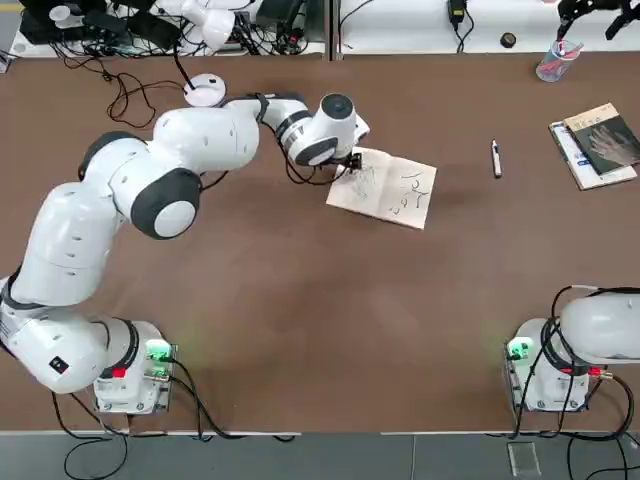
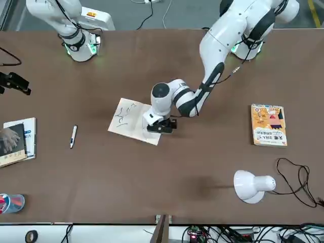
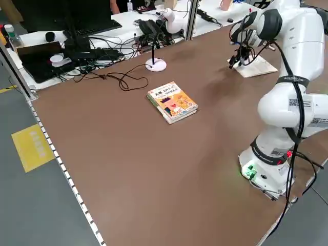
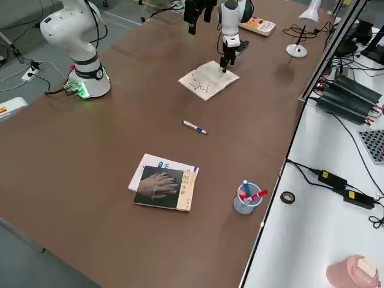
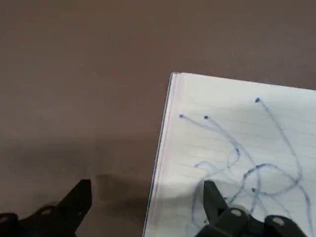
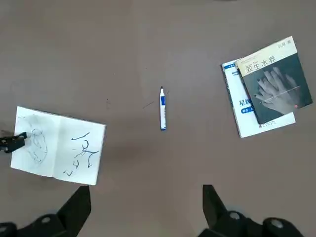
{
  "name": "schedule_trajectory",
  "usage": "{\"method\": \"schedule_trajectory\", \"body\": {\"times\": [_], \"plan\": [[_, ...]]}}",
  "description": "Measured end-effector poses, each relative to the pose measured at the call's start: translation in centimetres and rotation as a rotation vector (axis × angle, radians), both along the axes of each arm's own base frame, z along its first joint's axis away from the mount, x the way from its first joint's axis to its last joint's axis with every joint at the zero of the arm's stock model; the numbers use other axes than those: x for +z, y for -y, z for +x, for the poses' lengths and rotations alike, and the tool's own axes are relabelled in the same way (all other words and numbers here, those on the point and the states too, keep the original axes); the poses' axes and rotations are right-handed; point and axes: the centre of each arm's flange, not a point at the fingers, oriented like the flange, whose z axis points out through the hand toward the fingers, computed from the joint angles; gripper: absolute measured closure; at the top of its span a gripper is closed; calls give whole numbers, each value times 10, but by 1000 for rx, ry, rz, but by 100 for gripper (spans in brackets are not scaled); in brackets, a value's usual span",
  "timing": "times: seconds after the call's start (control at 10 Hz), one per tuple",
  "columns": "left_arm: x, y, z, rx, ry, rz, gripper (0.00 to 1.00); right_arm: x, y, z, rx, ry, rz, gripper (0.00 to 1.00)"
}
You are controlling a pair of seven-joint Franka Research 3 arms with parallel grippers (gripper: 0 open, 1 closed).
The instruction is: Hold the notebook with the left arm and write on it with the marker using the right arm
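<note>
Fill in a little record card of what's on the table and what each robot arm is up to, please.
notebook: lying open, pen scribbles on both pages
marker: white and blue, lying loose on the table between notebook and books
left end effector: over the notebook's edge, open, one finger each side of that edge
right end effector: open, nothing between its fingers, off the marker
books: hand-picture book on top of a white one; orange cartoon-cover book apart
cup: holds pens
lamp: white
</note>
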Motion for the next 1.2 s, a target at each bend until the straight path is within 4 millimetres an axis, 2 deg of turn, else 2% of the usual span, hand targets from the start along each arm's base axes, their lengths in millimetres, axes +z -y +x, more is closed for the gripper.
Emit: {"method": "schedule_trajectory", "body": {"times": [0.9,1.2], "plan": [[-2,0,0,-9,8,0,0,-20,-2,0,51,-41,0,0],[-2,1,0,-9,8,0,0,-37,-1,-1,93,-77,1,0]]}}
